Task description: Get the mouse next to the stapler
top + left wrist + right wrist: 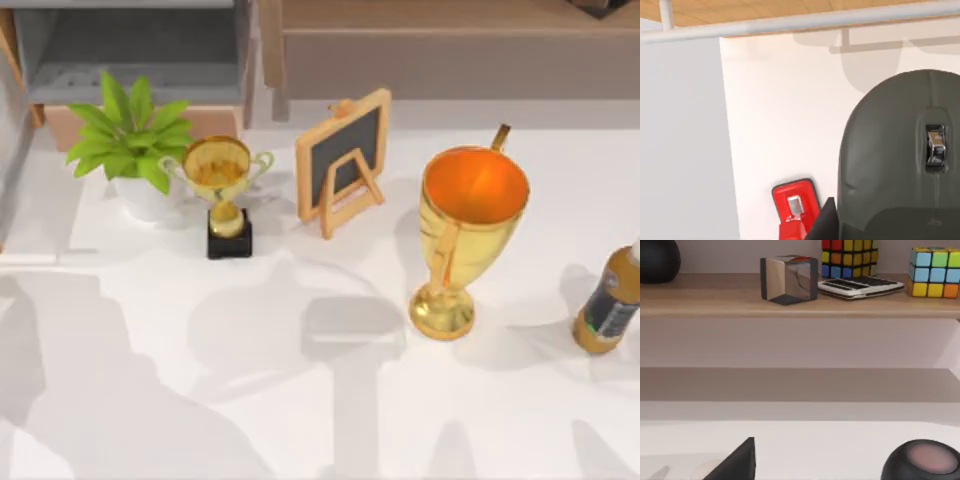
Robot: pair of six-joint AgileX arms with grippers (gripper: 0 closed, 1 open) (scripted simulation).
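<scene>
In the left wrist view, the dark grey mouse (900, 165), with its chrome scroll wheel, sits very close to the camera. It hangs above the white table with my left gripper (850, 225) shut on it. One black finger (824, 220) lies against the mouse's side. The red stapler (794, 207) lies on the table farther off, just beside the mouse's edge as seen here and partly cut off. A dark part of my right gripper (737, 462) shows in the right wrist view, low over the table and facing a wooden shelf.
On the table stand a potted plant (135, 150), a small trophy (225, 195), a little chalkboard (343, 160), a large gold trophy (462, 240) and a bottle (610, 305). A shelf (800, 295) carries a mirrored cube, a calculator and colour cubes. A black dome (922, 462) sits near the right gripper.
</scene>
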